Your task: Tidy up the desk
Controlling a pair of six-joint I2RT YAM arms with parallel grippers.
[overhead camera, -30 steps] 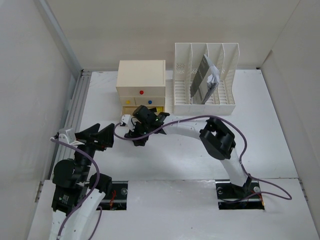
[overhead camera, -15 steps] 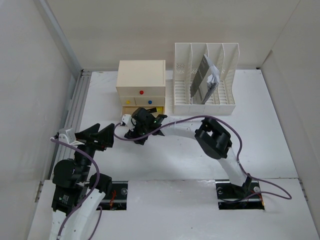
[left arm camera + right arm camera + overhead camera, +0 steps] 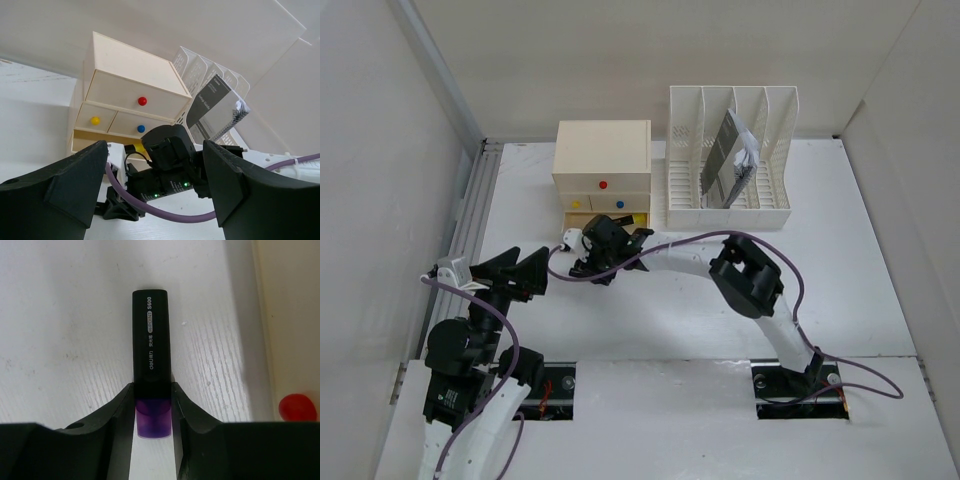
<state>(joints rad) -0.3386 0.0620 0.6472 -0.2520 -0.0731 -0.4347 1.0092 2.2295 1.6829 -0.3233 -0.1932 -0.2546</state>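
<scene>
Right pincer (image 3: 153, 390) pinches purple end of black highlighter (image 3: 150, 330), 2 fingers (image 3: 120, 405) tight on either side. Barrel points away over white desk (image 3: 700, 320) (lying on it or just clear: cannot tell). Spot is in desk's far-left part, just in front of cream drawer box (image 3: 603, 160), whose lowest drawer is pulled out. Left pincer (image 3: 517, 268) spread wide, holding nothing, near desk's left edge. White file rack (image 3: 732, 110) at far edge, beside box, holds 1 grey booklet (image 3: 725, 160).
</scene>
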